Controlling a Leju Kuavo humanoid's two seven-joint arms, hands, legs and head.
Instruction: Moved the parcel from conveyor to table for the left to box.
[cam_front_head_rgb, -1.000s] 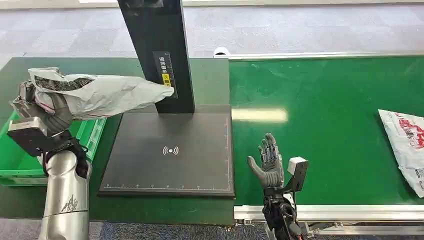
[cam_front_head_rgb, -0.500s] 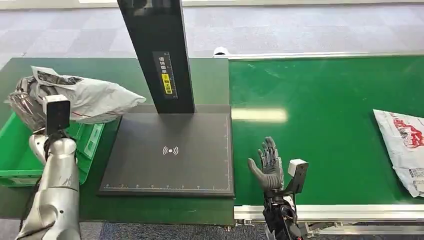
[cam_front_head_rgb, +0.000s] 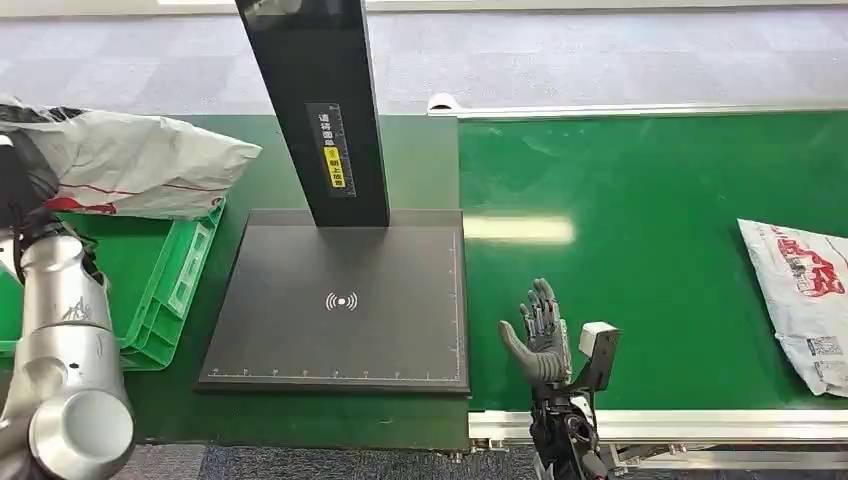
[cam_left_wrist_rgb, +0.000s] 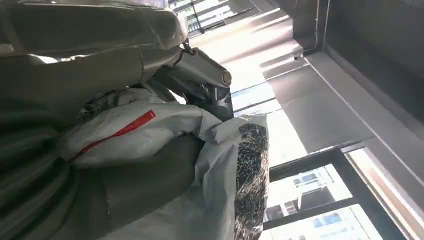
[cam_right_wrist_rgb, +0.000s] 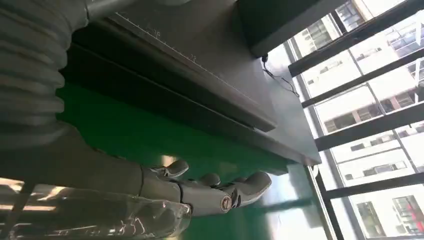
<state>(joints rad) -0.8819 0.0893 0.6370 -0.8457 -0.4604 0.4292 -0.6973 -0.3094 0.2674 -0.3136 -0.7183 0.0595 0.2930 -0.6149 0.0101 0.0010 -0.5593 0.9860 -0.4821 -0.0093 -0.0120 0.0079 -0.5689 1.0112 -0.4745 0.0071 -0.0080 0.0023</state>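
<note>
Your left robot hand (cam_front_head_rgb: 22, 185) grips the parcel (cam_front_head_rgb: 140, 165) above the green box (cam_front_head_rgb: 165, 300), pointing toward eleven o'clock; right robot hand (cam_front_head_rgb: 540, 335) is spread open.

A parcel-sorting or logistics workspace, probably inside an office-style building. A wide green conveyor belt (cam_front_head_rgb: 650, 250) with metal side rails runs beside a dark tabletop (cam_front_head_rgb: 420, 160). On it sit a black scanning pad (cam_front_head_rgb: 340, 310) with an upright post (cam_front_head_rgb: 315, 100) and a green plastic crate (cam_front_head_rgb: 150, 290). Grey carpet tiles (cam_front_head_rgb: 600, 60) cover the floor; tall windows (cam_right_wrist_rgb: 370, 75) face other buildings.
</note>
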